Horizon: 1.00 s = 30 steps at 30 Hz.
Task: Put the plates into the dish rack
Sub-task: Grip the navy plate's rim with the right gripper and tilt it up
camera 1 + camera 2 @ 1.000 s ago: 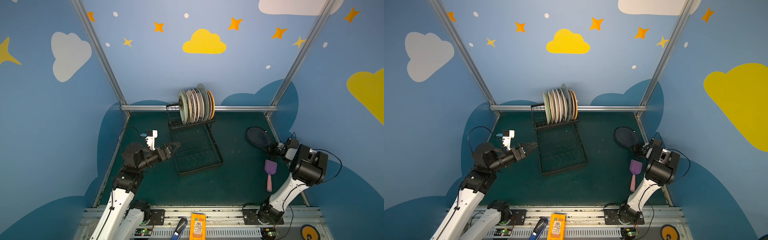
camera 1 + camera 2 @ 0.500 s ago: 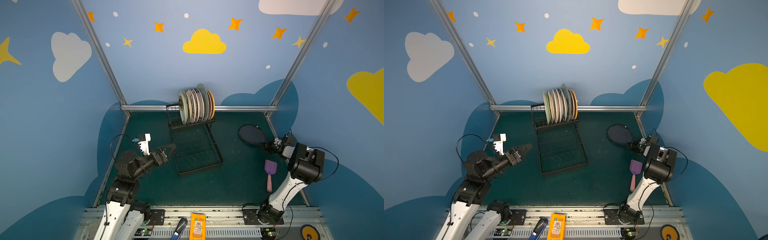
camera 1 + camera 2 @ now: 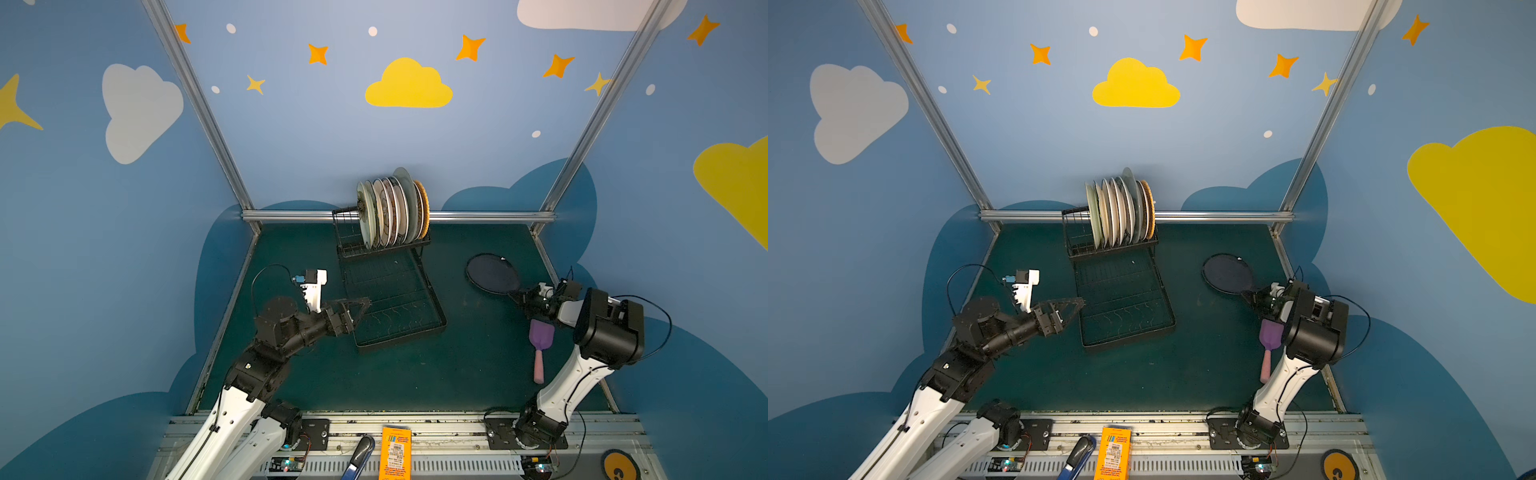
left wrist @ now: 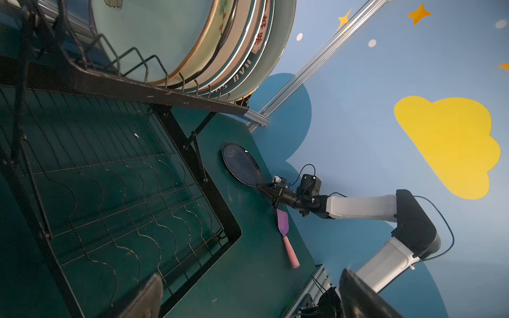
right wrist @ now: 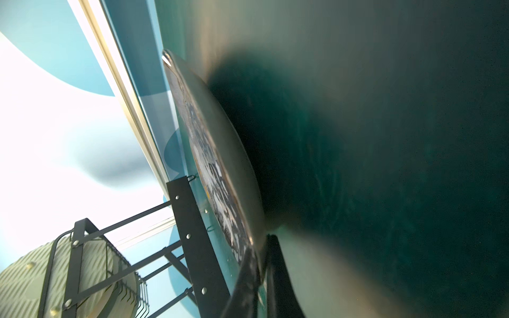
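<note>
Several plates [image 3: 392,214] are standing in the rack [image 3: 395,307], well left of the right end effector [image 3: 515,296], which is clenching the rim of the last dark plate [image 3: 492,273]. The left end effector [image 3: 360,309] is hanging released.

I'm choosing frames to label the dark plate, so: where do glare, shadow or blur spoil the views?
Right wrist view: wall behind the dish rack blown out white; dark plate casts a heavy shadow on the table; right gripper's fingers soft. Left wrist view: evenly lit, plate sharp, left gripper's fingers blurred. Both top views: even light, no glare.
</note>
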Each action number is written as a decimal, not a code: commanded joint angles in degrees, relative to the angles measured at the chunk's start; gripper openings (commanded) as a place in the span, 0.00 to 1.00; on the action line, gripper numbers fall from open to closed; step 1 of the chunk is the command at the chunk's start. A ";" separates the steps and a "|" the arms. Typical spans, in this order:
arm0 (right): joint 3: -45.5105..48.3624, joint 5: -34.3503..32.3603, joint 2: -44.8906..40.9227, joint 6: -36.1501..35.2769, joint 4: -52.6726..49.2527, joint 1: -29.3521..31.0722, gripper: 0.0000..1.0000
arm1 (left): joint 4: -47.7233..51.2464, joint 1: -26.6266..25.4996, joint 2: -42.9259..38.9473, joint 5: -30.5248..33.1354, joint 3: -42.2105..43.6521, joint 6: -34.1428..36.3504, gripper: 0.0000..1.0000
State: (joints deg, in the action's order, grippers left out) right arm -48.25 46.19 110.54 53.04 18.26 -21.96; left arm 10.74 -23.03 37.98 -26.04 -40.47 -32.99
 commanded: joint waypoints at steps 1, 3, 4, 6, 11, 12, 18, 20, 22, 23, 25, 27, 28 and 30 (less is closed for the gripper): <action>0.91 2.53 -2.38 -0.32 3.75 2.18 0.00 | -2.96 -0.80 1.41 2.57 0.26 1.26 0.98; 1.26 1.72 -1.71 0.06 3.67 2.44 0.00 | -3.03 -0.90 1.84 2.70 -0.07 1.09 0.98; 1.34 1.58 -1.28 0.46 4.09 2.44 0.00 | -2.94 -0.88 1.86 2.84 -0.26 1.09 0.98; 1.74 -0.07 -1.28 1.09 3.99 2.22 0.11 | -2.53 -0.90 1.65 3.27 -0.47 1.25 0.98; 0.83 -5.02 -2.52 0.46 1.10 2.28 0.30 | -1.06 -0.92 -0.12 4.49 -0.51 1.64 0.98; 0.45 -5.60 -2.52 0.40 0.57 2.30 0.32 | -0.69 -0.88 -0.55 4.84 -0.54 1.79 0.98; -1.52 -8.80 -1.51 0.98 -0.98 2.65 0.36 | 0.24 -0.89 -1.96 5.87 -0.42 2.14 0.99; -2.71 -9.44 -0.62 1.01 -1.25 3.17 0.35 | 0.34 -0.89 -2.10 6.05 -0.41 2.03 0.99; -3.37 -10.22 0.48 1.32 -1.15 3.47 0.34 | 0.16 -0.88 -2.08 6.14 -0.41 1.88 0.99; -3.50 -10.35 0.80 1.58 -1.13 3.50 0.32 | 0.16 -0.88 -2.08 6.18 -0.62 1.87 0.99; -3.41 -11.17 1.16 1.73 -0.86 3.57 0.30 | 0.16 -0.90 -2.11 6.42 -0.77 1.84 0.99; -4.50 -11.62 1.22 0.85 -3.16 3.97 0.28 | 0.24 -0.93 -2.33 6.75 -0.84 1.79 0.99; -5.54 -12.19 1.19 0.18 -5.37 4.27 0.29 | 0.24 -0.93 -2.45 6.79 -0.94 1.79 0.99; -6.37 -12.91 0.78 -0.34 -7.55 4.86 0.30 | 0.35 -0.93 -2.59 7.19 -1.10 2.04 0.99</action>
State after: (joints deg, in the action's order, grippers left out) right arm -52.80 35.55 110.78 53.93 15.57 -18.11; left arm 10.57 -23.79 36.10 -19.79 -40.49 -31.90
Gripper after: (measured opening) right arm 0.299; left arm 0.987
